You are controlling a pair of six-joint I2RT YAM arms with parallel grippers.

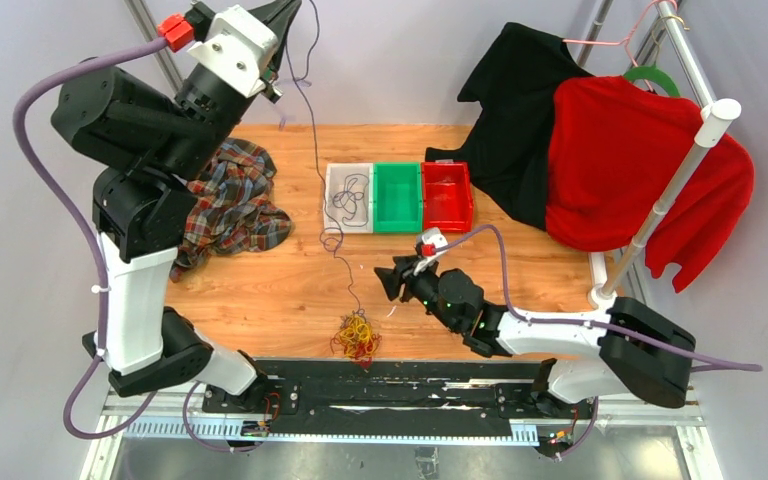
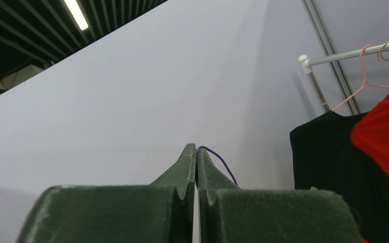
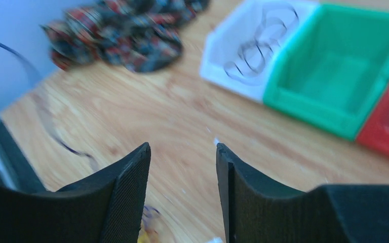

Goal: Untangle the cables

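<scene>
My left gripper (image 1: pixel 290 10) is raised high at the back left and shut on a thin dark purple cable (image 1: pixel 316 140). In the left wrist view the cable (image 2: pixel 222 162) comes out between the closed fingertips. It hangs down to a small tangle of yellow-orange and dark red cables (image 1: pixel 356 337) at the table's near edge. My right gripper (image 1: pixel 384 279) is open and empty, low over the table just right of the tangle. In the right wrist view (image 3: pixel 182 152) its jaws stand apart with bare wood between them; the tangle (image 3: pixel 149 229) shows blurred at the bottom.
A white bin (image 1: pixel 335 180) holding a dark coiled cable, a green bin (image 1: pixel 397 197) and a red bin (image 1: pixel 447 195) stand in a row mid-table. A plaid cloth (image 1: pixel 230 205) lies at the left. Black and red garments (image 1: pixel 610 160) hang on a rack at the right.
</scene>
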